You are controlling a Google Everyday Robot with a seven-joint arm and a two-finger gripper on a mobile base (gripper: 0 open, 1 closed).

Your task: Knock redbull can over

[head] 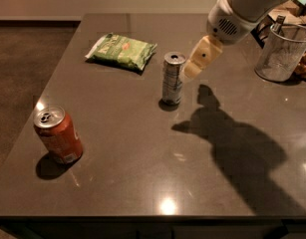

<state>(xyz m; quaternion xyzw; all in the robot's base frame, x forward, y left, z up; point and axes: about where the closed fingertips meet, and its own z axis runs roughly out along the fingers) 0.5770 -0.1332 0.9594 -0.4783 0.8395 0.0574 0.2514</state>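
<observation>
The redbull can (172,78) is slim and silver-blue with a silver pull-tab top. It stands upright near the middle of the dark table (142,173). My gripper (193,67) hangs from the white arm that comes in from the upper right. Its cream-coloured tip is just to the right of the can's upper part, very close to it; I cannot tell whether it touches. The arm's shadow falls on the table to the right of the can.
A wider orange-red soda can (58,134) stands upright at the front left. A green snack bag (121,51) lies behind the redbull can to the left. A wire mesh holder (283,51) stands at the far right edge.
</observation>
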